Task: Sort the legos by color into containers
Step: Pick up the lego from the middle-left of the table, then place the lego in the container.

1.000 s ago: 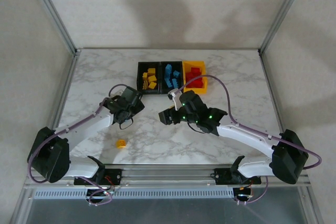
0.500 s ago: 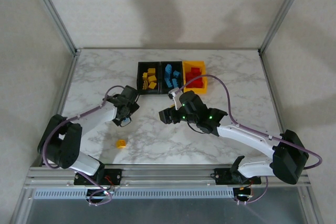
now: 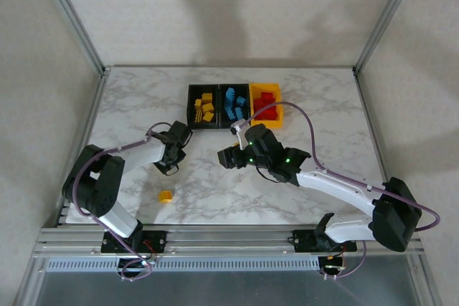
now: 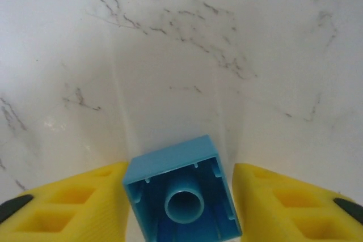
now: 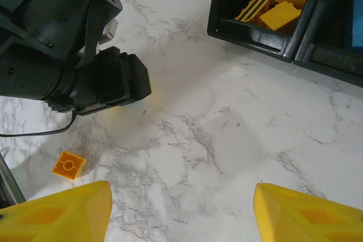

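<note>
grasping a blue lego (image 4: 181, 194): left gripper (image 4: 180, 181) closing around it, right gripper (image 5: 181, 192) apart; next, lift it to the middle container (image 3: 233, 86).

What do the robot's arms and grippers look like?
Both the left arm and right arm have white links with black joint housings and bases. A purple cable loops along each. Green lights glow on the right arm's wrist. The left gripper and right gripper have chunky yellow fingers with ribbed sides and moulded recesses.
</note>
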`<state>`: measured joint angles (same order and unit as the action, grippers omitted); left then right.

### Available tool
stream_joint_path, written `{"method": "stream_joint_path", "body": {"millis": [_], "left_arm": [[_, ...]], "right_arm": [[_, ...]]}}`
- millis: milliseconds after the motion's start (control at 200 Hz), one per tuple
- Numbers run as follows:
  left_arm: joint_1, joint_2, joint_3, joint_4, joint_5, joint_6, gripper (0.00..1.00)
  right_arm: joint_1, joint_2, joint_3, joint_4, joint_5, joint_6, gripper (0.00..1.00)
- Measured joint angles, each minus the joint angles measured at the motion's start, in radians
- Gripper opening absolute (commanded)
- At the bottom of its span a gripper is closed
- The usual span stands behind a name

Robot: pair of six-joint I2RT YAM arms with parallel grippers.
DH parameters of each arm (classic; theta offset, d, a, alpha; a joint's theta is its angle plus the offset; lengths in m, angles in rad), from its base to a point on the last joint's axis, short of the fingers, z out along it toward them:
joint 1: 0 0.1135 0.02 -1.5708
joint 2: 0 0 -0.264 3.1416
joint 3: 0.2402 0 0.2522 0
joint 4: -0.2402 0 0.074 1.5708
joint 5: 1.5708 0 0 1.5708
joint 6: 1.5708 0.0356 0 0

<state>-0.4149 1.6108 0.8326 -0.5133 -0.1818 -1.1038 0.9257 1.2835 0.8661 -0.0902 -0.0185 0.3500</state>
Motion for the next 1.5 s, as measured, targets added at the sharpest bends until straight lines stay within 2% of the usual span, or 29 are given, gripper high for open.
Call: {"method": "stream_joint_path", "body": {"millis": [200,355,636,956,1502], "left_arm": [[0.0,-0.012,0.0,0.016,0.013,0.011,0.35],[-0.012,-0.053,0.019,0.027,0.033,0.027,0.35],[-0.129,-0.027,0.268,0.014,0.044,0.072,0.35],[-0.213,0.259,0.652,-0.003,0.069,0.163,0.35],[-0.232,0.697,1.277,-0.17,0.08,0.269,0.38]], "right_arm": [[0.0,-0.001,0.0,-0.002,0.001,0.001,0.66],[-0.008,-0.021,-0.005,-0.007,0.008,0.009,0.66],[-0.135,-0.138,-0.072,-0.042,0.008,0.081,0.67],[-0.296,-0.201,-0.135,-0.127,0.021,0.172,0.66],[-0.335,-0.224,-0.153,-0.162,0.023,0.194,0.66]]}}
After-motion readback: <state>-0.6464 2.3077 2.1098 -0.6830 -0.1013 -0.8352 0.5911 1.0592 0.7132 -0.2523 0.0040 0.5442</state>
